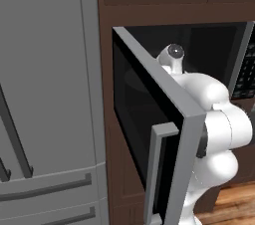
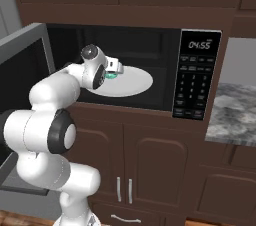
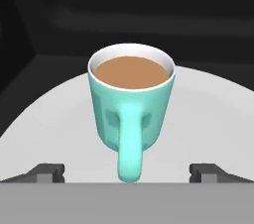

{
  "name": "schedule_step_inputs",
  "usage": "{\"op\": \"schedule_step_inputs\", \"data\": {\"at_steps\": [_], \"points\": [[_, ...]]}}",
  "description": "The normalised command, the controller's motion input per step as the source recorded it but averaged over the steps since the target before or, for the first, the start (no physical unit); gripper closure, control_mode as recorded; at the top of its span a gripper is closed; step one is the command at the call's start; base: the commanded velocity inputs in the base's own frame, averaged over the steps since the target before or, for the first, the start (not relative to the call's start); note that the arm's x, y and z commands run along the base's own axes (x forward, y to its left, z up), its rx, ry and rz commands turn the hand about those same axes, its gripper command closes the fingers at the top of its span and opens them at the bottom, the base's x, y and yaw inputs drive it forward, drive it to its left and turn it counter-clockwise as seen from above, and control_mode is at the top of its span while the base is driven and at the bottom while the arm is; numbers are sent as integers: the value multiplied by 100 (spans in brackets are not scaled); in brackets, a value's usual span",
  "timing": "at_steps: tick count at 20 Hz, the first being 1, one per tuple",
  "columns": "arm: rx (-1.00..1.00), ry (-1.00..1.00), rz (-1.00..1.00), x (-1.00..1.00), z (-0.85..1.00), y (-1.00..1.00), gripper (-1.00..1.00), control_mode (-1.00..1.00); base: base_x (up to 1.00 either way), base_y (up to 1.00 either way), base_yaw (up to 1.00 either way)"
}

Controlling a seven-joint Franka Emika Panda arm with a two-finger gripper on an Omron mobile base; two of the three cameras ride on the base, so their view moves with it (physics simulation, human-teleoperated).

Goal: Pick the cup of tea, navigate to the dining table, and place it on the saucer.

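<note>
The main hazard at this stage is a spill: the cup of tea [image 3: 131, 104] is filled close to its white inner rim, so a closure that lands off-centre on the handle, or any tilt on withdrawal, would probably slop brown liquid onto the turntable plate [image 3: 208, 119] it stands on. A second risk is a knock, since the handle points straight back at the gripper [image 3: 128, 172] and an advance that runs slightly off line would likely push or rotate the cup rather than straddle it. Third, clearance is tight. On the left, the open microwave door [image 1: 164, 134] stands close against the arm, and a wide swing on the way out could strike it or the cavity frame. Moving to the centre, the arm reaches from the base up and forward into the microwave [image 2: 150, 70], the wrist level and the hand just inside the opening above the near part of the plate. The fingers are spread wide, one tip [image 3: 47, 172] at each side of the hand view, with the handle between them and nothing yet pinched. The cup is upright, roughly mid-plate. To the right, the keypad panel [image 2: 196, 77] and a grey stone counter [image 2: 232, 112] lie clear of the arm.
</note>
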Motion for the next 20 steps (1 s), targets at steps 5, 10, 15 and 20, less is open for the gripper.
{"op": "schedule_step_inputs", "data": {"at_steps": [5, 10, 15, 20], "points": [[0, 0, 0, 23, 0, 0, -100, -100, 0, 0, 0], [0, 0, 0, 22, -9, 0, -100, -100, 0, 0, 0], [0, 0, 0, 15, -16, 0, -100, -100, 0, 0, 0], [0, 0, 0, 0, 0, 0, 100, -100, 0, 0, 0]]}}
